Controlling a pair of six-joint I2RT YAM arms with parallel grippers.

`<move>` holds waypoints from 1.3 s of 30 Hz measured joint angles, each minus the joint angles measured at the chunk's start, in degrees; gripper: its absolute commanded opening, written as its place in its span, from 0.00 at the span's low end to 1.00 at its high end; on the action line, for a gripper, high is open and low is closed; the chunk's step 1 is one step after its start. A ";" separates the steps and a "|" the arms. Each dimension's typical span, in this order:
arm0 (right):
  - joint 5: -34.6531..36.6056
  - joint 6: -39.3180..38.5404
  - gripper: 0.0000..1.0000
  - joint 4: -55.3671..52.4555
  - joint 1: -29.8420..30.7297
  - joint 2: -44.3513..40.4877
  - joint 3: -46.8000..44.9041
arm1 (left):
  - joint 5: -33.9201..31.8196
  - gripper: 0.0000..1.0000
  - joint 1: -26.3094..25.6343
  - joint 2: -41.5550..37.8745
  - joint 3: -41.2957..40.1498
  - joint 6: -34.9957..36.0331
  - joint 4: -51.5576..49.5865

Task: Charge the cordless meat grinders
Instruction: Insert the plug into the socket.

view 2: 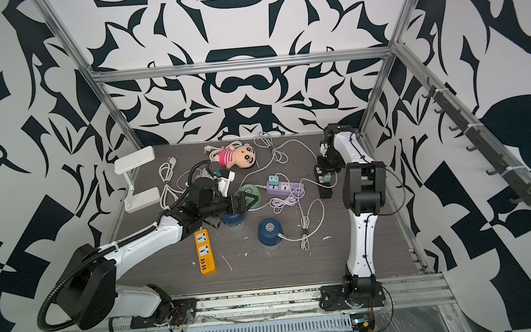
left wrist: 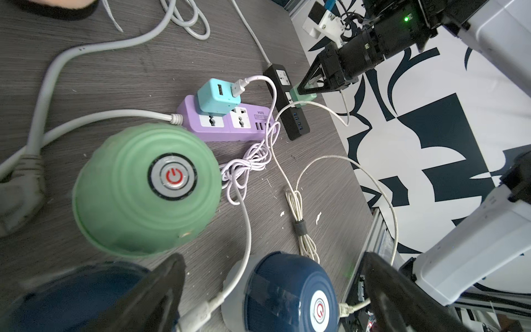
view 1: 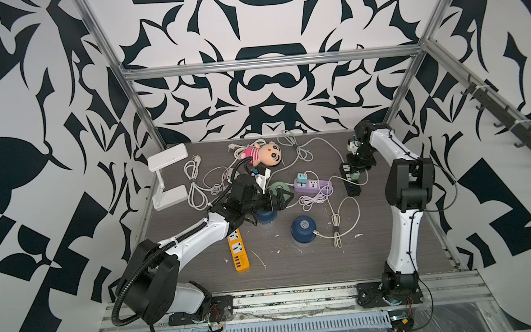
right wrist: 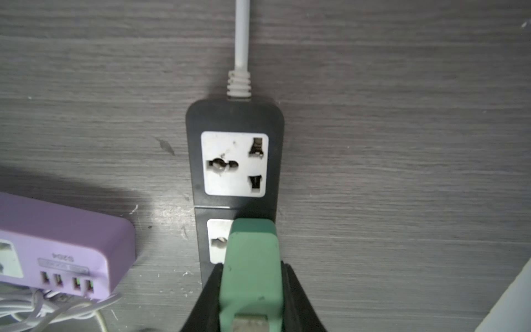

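On the dark table [view 1: 298, 268] all three grinders stand upright in a loose cluster near the middle, and the task looks roughly half done. The mint green grinder [left wrist: 129, 207] shows no charging lead that I can see. The second dark blue grinder [view 1: 266, 217] sits just beside it, directly below the left gripper [view 1: 281, 199], whose jaws are spread wide and hold nothing. The cabled dark blue grinder [view 1: 303, 230] stands nearer the front, well apart from the right gripper [right wrist: 253, 270] and linked to it only by its lead. The orange strip [view 1: 238, 250] lies unused. The purple strip [left wrist: 218, 123] carries a teal adapter [left wrist: 218, 96], and its lilac lead runs toward the second dark blue grinder; a finger hides whether it is plugged in. The black strip [right wrist: 235, 115] lies under the right gripper, which is clamped on a green adapter [right wrist: 253, 247] held over the second socket. I cannot tell whether the prongs are home. The small connector [left wrist: 347, 309] appears seated in the cabled dark blue grinder's side.
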 measured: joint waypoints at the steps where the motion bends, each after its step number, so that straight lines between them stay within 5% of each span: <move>1: -0.07 0.11 0.00 0.87 0.00 -0.70 -1.11 | 0.09 0.99 0.00 -0.02 0.00 0.00 -0.02; 12: 0.70 0.74 0.00 4.46 -0.35 -2.75 -4.61 | -0.11 0.94 0.00 -2.43 0.00 1.64 -5.51; 24: 2.86 2.89 0.00 2.73 -6.21 2.71 4.42 | -3.63 0.89 -0.07 -11.98 -5.09 4.04 -15.28; 33: -1.16 5.09 0.50 2.71 -8.33 4.94 8.61 | -5.49 0.88 -3.93 -12.87 -7.19 3.98 -12.46; 39: -4.79 8.13 0.65 5.27 -8.24 -0.09 6.38 | -6.38 0.98 -5.05 -13.03 -7.06 4.04 -12.33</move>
